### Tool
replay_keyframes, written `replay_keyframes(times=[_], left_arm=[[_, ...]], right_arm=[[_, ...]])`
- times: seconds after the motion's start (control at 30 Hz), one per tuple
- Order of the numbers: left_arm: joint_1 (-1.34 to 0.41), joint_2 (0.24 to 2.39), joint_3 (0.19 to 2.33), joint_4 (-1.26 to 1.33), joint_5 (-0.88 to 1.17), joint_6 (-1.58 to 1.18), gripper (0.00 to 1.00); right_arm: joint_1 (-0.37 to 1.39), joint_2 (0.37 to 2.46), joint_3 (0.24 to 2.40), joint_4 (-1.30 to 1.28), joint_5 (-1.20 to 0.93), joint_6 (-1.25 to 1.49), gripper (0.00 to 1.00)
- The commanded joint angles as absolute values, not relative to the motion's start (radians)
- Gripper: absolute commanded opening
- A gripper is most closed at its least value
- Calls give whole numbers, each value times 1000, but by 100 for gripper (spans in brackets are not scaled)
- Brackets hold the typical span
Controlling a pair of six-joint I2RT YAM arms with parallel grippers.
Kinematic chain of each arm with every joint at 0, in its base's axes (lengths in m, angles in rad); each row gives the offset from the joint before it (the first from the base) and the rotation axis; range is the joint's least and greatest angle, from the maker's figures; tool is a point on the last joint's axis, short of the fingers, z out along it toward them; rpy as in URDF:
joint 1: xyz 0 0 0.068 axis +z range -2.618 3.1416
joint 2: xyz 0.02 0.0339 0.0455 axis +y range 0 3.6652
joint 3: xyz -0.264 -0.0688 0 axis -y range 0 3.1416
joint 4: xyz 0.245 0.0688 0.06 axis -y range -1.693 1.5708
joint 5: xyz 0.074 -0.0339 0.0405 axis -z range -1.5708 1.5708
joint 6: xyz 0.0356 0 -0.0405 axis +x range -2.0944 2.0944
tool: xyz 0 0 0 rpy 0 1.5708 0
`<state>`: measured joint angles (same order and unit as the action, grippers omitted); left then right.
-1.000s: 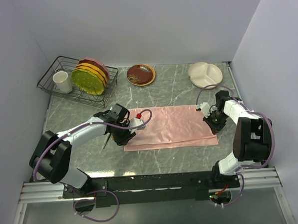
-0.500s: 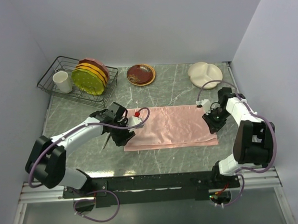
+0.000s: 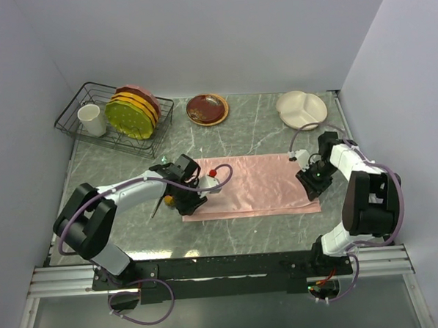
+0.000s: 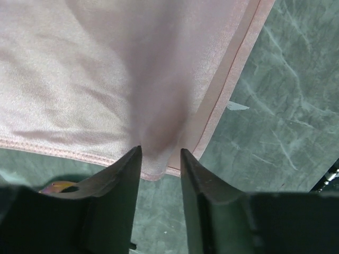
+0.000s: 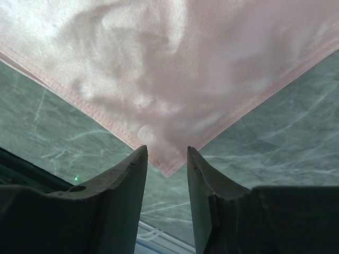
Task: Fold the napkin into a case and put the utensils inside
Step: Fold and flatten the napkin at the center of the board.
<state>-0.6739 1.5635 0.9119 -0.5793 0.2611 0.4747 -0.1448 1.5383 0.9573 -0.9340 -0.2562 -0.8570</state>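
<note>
Left hand [image 4: 160, 153] and right hand [image 5: 166, 152] hanging parted over the napkin [image 3: 257, 182]
The left hand is standing with its fingers apart, gripping nothing, straddling the cloth's near-left corner; the right hand is likewise spread and empty over the near-right corner. The salmon-pink napkin is lying flat as a wide rectangle in the middle of the counter [image 3: 261, 129], stretching between the two hands, with two layers showing along its front edge. A gold utensil head [image 4: 59, 186] is peeking out just beside the left corner
</note>
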Motion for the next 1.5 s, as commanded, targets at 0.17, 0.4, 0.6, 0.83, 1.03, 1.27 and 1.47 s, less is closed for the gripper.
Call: replay_keyframes(times=[0.17,0.4,0.6,0.83,1.03,1.27,1.47], left_arm=[[-690,1560,920,-569,245,499,26],[-690,1552,911,-575,247,509,20],[-690,1554,914,-575,247,505,17],[-689,1559,913,-572,255,505,16],[-690,1563,919,-571,256,500,16],[-690,1566,930,-587,268,509,13],[-690,1554,946,-615,285,517,6]], right_arm=[[-147,1545,913,-891,-212,-861,44],[-146,1523,933,-931,-225,-888,57],[-111,1425,888,-936,-223,-956,63],[-23,1404,835,-870,-143,-965,60],[-5,1388,753,-793,-77,-1000,58],[28,1402,764,-775,-69,-979,40],[32,1374,776,-804,-89,-983,21]])
